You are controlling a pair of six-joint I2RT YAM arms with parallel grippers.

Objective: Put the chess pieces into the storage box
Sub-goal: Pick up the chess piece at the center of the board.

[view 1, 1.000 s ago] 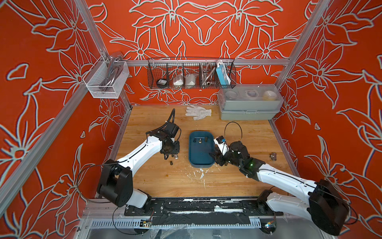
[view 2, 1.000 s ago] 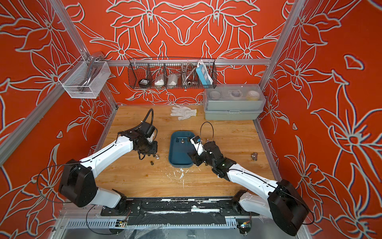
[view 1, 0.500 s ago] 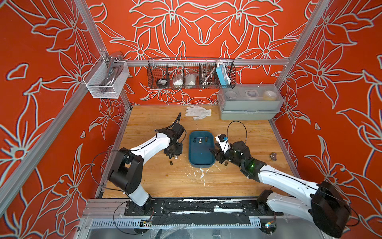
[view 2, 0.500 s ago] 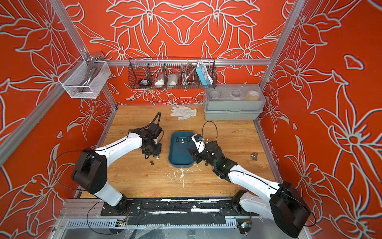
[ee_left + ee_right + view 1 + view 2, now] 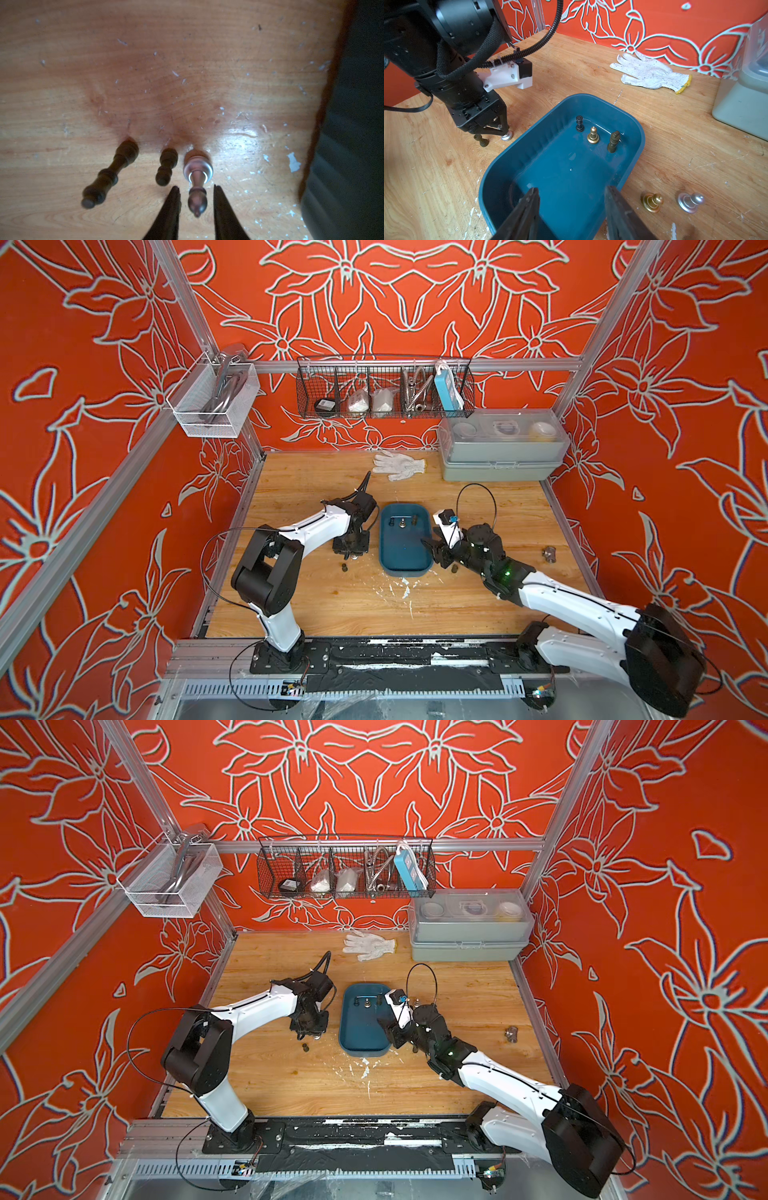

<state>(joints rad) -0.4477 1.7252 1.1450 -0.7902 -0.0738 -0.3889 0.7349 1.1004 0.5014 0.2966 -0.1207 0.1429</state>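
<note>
Mid-frame in a top view, just left of the blue tray (image 5: 405, 549), my left claw (image 5: 195, 187) straddles an upright silver piece (image 5: 197, 169), jaws open, not touching. My right claw (image 5: 572, 188) hangs open and empty over the tray's near end; three pieces (image 5: 592, 136) stand at its far end.

Tabletop (image 5: 498, 506): pale wood, scuffed.
Paint flecks (image 5: 404, 587): white, scattered on the wood near the front middle.
Work glove (image 5: 398, 465): white knit, lying flat near the back wall.
Grey box (image 5: 500, 456): back right corner, translucent lid, round containers dimly visible inside.
Black wire basket (image 5: 305, 389): hangs on the back rail and holds a blue power strip (image 5: 445, 391) and a flexible metal hose (image 5: 415, 389).
White mesh basket (image 5: 208, 423): on the left rail, metal tools inside.
Metal fitting (image 5: 549, 553): small, alone near the right edge.
</note>
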